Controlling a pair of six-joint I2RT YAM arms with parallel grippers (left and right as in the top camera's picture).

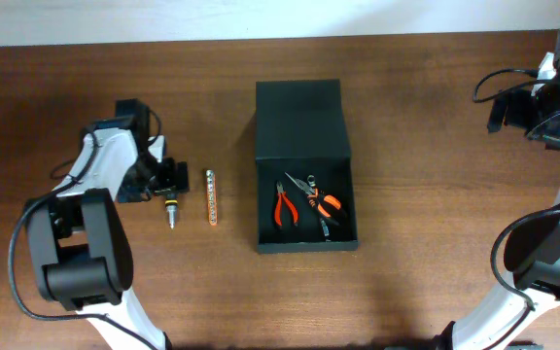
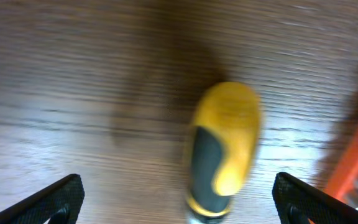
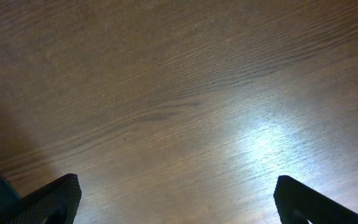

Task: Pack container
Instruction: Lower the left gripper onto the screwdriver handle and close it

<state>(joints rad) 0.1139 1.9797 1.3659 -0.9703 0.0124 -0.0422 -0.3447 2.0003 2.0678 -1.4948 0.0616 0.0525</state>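
Observation:
The container point(image 1: 266, 194), a black box, lies in the middle of the table with its flap lid point(image 1: 297, 119) folded open toward the back. Inside lie orange-handled pliers point(image 1: 285, 206) and a second orange-handled cutter point(image 1: 321, 204). Left of the box, a stubby screwdriver point(image 1: 171, 210) with a yellow and black handle point(image 2: 225, 149) lies on the wood. My left gripper point(image 1: 169, 183) point(image 2: 178, 186) hovers open just over it, a finger on each side, not touching. Far away at the back right, my right gripper point(image 1: 521, 112) point(image 3: 176, 183) is open over bare wood.
An orange bit strip point(image 1: 211, 195) point(image 2: 353, 168) lies between the screwdriver and the box. The table's back edge meets a white wall near the lid. The right arm's cables point(image 1: 499, 83) loop near the back right corner.

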